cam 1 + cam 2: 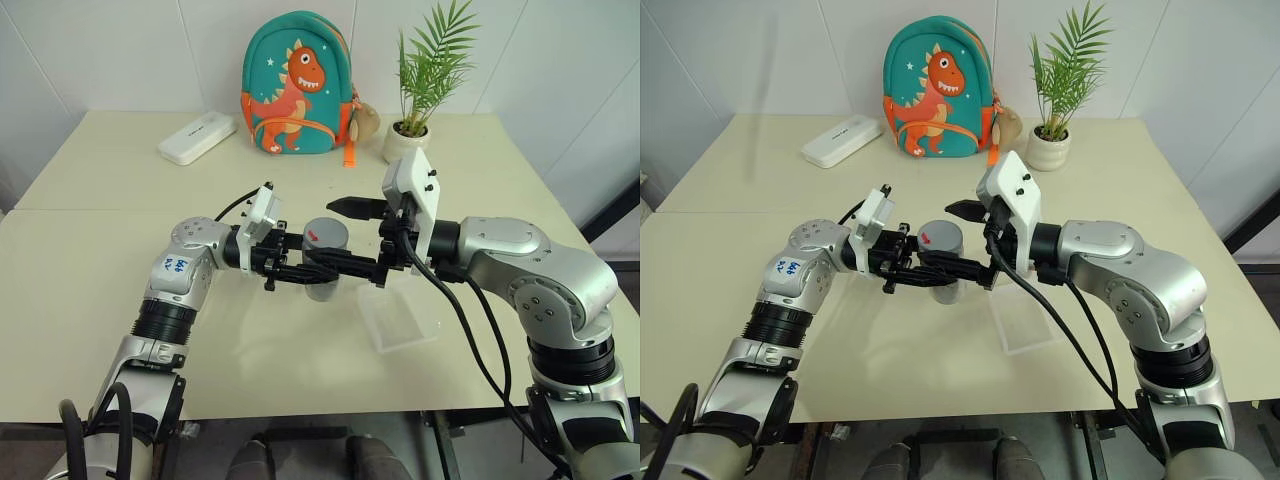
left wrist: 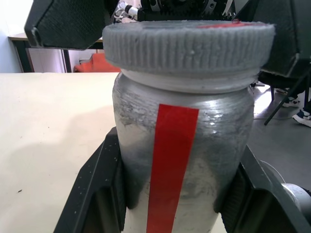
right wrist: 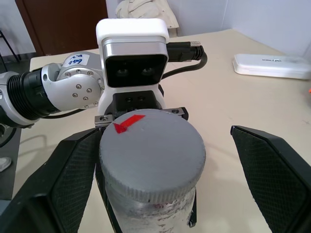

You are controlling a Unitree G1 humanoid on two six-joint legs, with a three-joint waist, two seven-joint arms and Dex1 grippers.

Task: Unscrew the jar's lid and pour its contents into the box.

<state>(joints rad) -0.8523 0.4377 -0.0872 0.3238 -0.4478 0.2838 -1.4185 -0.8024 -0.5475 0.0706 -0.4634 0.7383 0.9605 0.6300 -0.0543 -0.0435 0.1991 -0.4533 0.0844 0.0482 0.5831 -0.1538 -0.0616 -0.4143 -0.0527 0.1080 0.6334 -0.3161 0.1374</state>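
The jar (image 2: 182, 145), silvery with a red stripe, is held upright above the table, and my left gripper (image 1: 318, 268) is shut on its body from the left. The grey ribbed lid (image 3: 151, 150), with a red mark on top, sits on the jar. My right gripper (image 1: 342, 238) comes in from the right, open, with one finger (image 3: 73, 179) close against the lid's side. Its other finger (image 3: 272, 170) stands well clear. The clear box (image 1: 400, 320) lies on the table just below and right of the jar.
At the back of the table (image 1: 100, 250) stand a white rectangular case (image 1: 197, 137), a teal dinosaur backpack (image 1: 298, 85) and a potted plant (image 1: 410, 135). The table's near edge runs well below both grippers.
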